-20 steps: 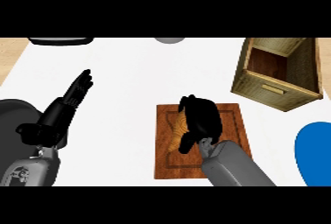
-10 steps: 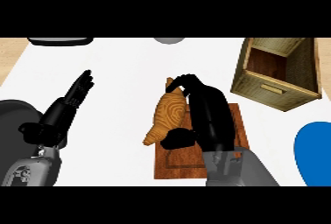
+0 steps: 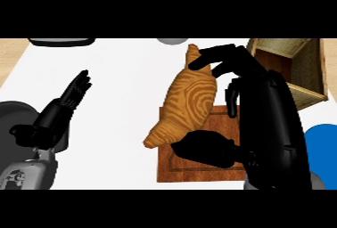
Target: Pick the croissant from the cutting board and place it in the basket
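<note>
The croissant [image 3: 187, 106] is held in the right hand [image 3: 247, 84], above the left part of the cutting board [image 3: 197, 171], which is seen at the view's lower middle on the counter [image 3: 125, 75]. The basket [image 3: 294, 67] is placed to the right, behind the board. The left hand [image 3: 72, 95] is shown at the left, well apart from the croissant. A rounded object [image 3: 324, 149] is found at the right edge, right of the board.

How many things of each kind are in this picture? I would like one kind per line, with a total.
Croissant: 1
Cutting board: 1
Basket: 1
Blue thing at the right edge: 1
Dark thing at the top left edge: 1
Grey thing at the top edge: 1
Dark round thing at the left edge: 1
Total: 7
</note>
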`<state>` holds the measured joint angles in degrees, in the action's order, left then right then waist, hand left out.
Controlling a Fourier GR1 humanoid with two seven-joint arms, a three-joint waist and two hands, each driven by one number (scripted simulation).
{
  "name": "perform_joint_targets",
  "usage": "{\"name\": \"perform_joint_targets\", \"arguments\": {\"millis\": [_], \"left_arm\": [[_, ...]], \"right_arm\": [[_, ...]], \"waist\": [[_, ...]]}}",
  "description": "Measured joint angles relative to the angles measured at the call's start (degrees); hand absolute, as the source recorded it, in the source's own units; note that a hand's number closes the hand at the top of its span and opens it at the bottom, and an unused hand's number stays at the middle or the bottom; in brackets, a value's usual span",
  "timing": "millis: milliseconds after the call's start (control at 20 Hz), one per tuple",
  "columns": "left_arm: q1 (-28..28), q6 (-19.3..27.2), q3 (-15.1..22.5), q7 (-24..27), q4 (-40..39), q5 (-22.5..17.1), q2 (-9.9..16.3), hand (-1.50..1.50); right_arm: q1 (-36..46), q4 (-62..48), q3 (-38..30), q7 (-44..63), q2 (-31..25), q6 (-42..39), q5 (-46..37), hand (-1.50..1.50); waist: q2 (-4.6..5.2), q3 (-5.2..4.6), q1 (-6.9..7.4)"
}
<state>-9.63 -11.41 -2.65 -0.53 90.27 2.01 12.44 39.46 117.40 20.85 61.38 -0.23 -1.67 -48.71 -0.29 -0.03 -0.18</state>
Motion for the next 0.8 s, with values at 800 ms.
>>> {"name": "perform_joint_targets", "arguments": {"millis": [800], "left_arm": [[-0.1, -0.5, 0.6, -0.4, 0.5, 0.7, -1.1, 0.00]], "right_arm": [[17.5, -22.4, -21.8, -5.4, -7.8, -1.7, -2.4, 1.50]], "waist": [[0.41, 0.00, 0.73]]}}
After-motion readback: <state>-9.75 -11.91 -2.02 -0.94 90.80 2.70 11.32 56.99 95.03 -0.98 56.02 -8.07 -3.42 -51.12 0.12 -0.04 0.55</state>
